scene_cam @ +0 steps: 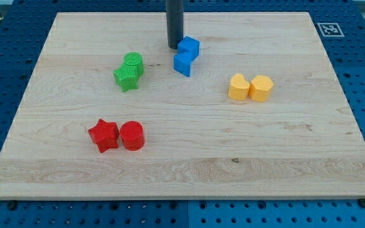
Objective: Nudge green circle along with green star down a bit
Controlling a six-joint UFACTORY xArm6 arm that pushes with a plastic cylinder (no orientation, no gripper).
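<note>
On the board (pixel 182 183), green circle (pixel 133 62) and green star (pixel 127 78) lie left of my tip (pixel 174 47).

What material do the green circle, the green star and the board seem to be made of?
Green circle and green star: probably plastic, matte; fine ridges suggest 3D printing. Board: light wood, smooth, with visible grain and a small knot. My tip looks like dark matte metal or plastic; unclear.

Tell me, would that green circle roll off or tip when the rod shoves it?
Probably neither. The green circle looks like a squat disc lying flat, so it should slide. It touches the green star, so the pair may move together, or twist apart if pushed off-centre. My tip is beside the blue blocks.
</note>
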